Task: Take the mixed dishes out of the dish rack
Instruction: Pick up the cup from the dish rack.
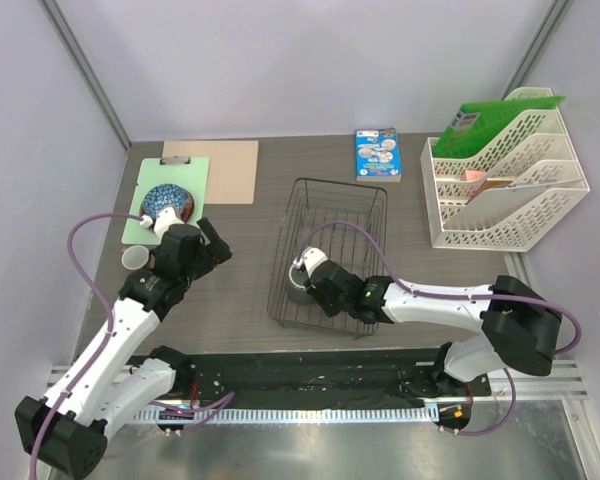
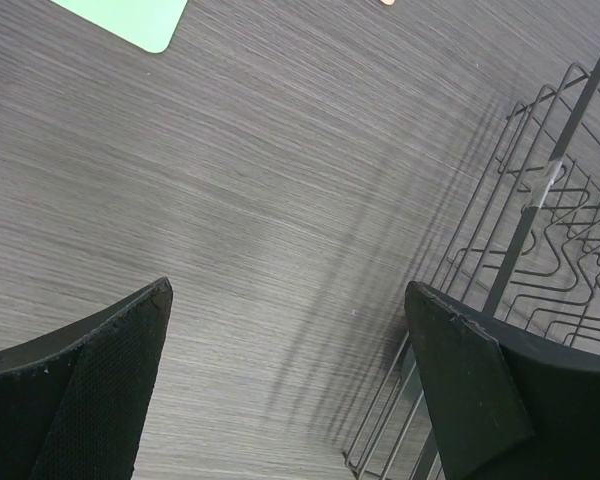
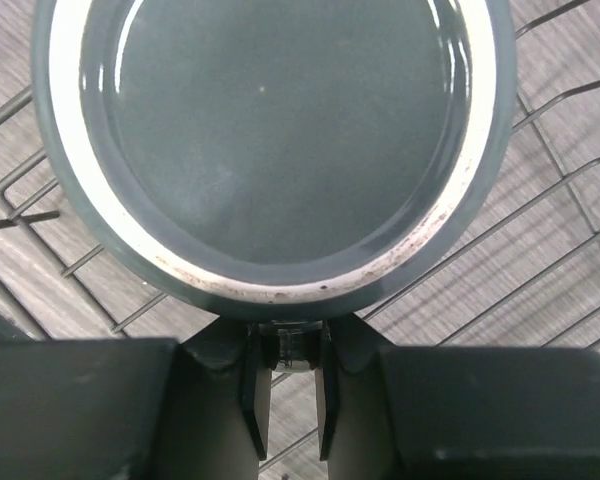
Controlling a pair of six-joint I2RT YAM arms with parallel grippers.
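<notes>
**Mug pinched by its handle in the rack: handling notes**

My right hand (image 1: 310, 272) is down in the near-left corner of the dish rack (image 1: 365, 215). Its fingers are drawn close together on the handle (image 3: 286, 348) of the grey-green mug (image 3: 270, 130). The wrist cam looks straight at the mug's base: upside down, glossy recessed bottom, pale foot ring w/ a few dark specks. Rack wires show beneath it, but I can't tell if it's off the wire floor yet.

Handling, my read: glazed ceramic, so stiff, fairly heavy for its size, slick, and it'll chip if knocked on the wires. The handle is the sensible hold, but the body sits off to one side of the grip and prob. wants to swing or twist. I'd lift straight up, slowly, clear of the low side wall.

My left hand (image 2: 288, 300) has its fingers wide apart w/ nothing between, over bare worktop (image 1: 250, 260) just beside the rack's left edge.

Further left, the salmon-pink cup (image 1: 134, 259) stands on the worktop. Beyond it, the bowl (image 1: 167, 202), blue inside, sits on a green clipboard (image 1: 145, 228). Both look light, but the same slick glaze applies.

Writing: none on the mug. At the far edge, a blue printed box (image 1: 378, 155) has pics and text too small to read. The white file tray (image 1: 500, 230) is at far right; nothing legible there either.
</notes>
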